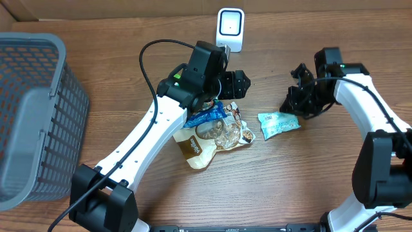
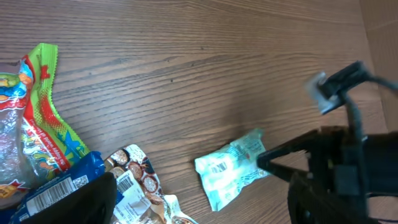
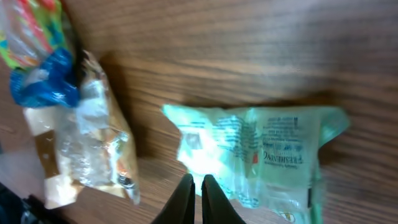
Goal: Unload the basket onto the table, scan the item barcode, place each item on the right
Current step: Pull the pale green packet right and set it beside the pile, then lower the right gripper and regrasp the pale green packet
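Below the scanner (image 1: 230, 29), the left gripper (image 1: 239, 84) hangs open over the snack pile (image 1: 215, 136); the right gripper (image 3: 198, 185), closed, hovers over the green packet (image 3: 267, 146).

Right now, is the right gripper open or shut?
Shut: the right gripper shows its tips nearly touching in the wrist view, with nothing between them, over the green packet.

My left arm (image 1: 145, 132) and right arm (image 1: 360, 96) wear white shells and black joints; a black cable (image 1: 151, 48) loops off the left.
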